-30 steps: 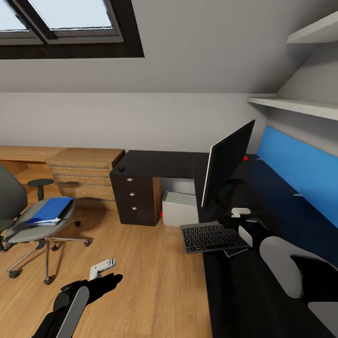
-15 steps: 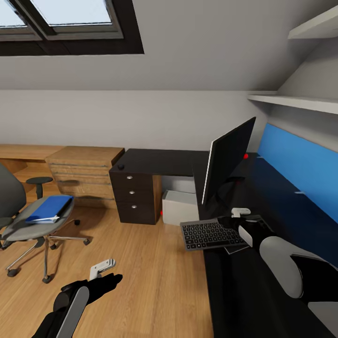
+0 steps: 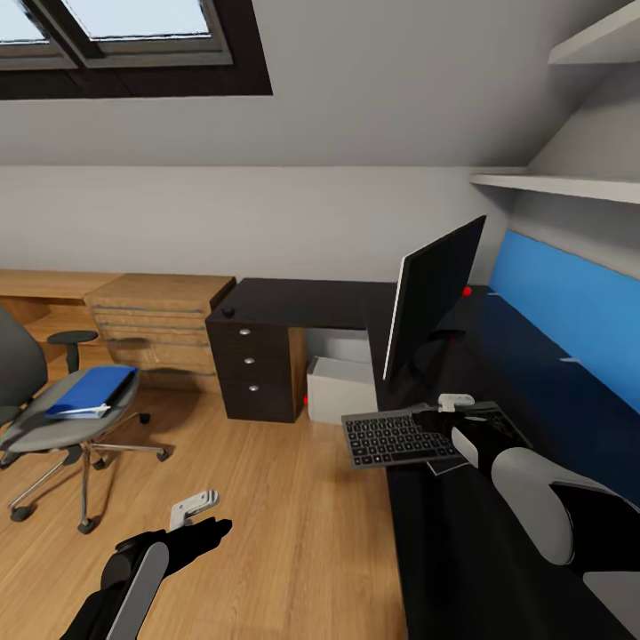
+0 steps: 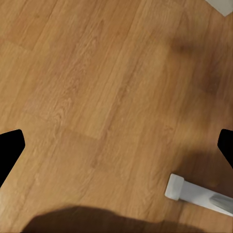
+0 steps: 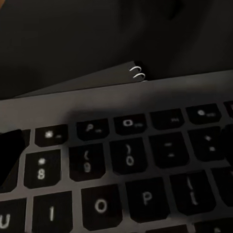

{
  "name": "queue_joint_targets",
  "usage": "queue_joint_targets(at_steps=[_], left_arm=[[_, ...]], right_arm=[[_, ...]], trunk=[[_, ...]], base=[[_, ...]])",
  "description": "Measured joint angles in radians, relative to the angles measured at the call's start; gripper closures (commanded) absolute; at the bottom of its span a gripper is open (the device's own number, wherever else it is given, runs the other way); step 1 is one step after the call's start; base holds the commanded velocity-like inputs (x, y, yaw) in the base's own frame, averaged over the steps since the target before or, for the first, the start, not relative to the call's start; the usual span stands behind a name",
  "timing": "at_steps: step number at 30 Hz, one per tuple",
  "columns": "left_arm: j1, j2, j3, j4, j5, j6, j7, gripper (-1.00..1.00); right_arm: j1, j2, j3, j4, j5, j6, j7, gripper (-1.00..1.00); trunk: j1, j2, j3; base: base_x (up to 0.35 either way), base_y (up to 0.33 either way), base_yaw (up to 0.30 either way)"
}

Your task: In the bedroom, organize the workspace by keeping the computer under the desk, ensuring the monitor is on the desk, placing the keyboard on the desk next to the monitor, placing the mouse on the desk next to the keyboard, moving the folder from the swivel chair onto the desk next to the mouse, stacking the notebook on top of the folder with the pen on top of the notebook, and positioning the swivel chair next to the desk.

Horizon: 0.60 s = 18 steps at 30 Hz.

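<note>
Right end effector (image 3: 436, 418): black, over the middle of the keyboard (image 3: 402, 437) on the surface; whether its fingers pinch the frame or merely flank it, I cannot tell.
Left end effector (image 3: 213, 531): black with a white bracket, hanging over the plank floor (image 3: 293, 533), fingers spread wide with nothing between them.
Keyboard: slim grey-silver frame with matt black keys and white legends; it overhangs the near edge of the surface (image 3: 462, 551), in front of the monitor.
Notebook (image 5: 92, 80): thin, flat, grey cover with wire spiral loops, lying under the keyboard's far edge.
Monitor (image 3: 433, 300): wide flat black panel with a thin pale edge, upright on the surface.
Surface: glossy black L-shaped top, with a dark three-drawer unit (image 3: 253, 373) bearing round silver knobs.
Mouse (image 3: 228, 312): small rounded black lump, seemingly on the far corner of the surface above the drawers.
Computer (image 3: 340, 391): plain boxy light grey case on the floor under the surface.
Swivel chair (image 3: 53, 418): grey upholstery, black armrest, chrome star base, well apart from the surface.
Folder (image 3: 93, 392): flat, bright blue, white paper edges, on the seat.
</note>
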Motion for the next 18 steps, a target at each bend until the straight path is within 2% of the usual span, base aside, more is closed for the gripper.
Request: queue_joint_targets(at_steps=[16,18], left_arm=[[0.0,0.001,0.0,0.0,0.0,0.0,-0.001,-1.0],[0.0,0.001,0.0,0.0,0.0,0.0,-0.001,-1.0]], right_arm=[[-0.001,0.002,0.002,-0.047,0.002,0.0,-0.001,-1.0],[-0.001,0.003,0.003,-0.047,0.001,0.0,-0.001,-1.0]], trunk=[[0.061,-0.112,-0.05],[0.061,-0.112,-0.05]], base=[[0.0,0.0,0.0],[0.0,0.0,0.0]])
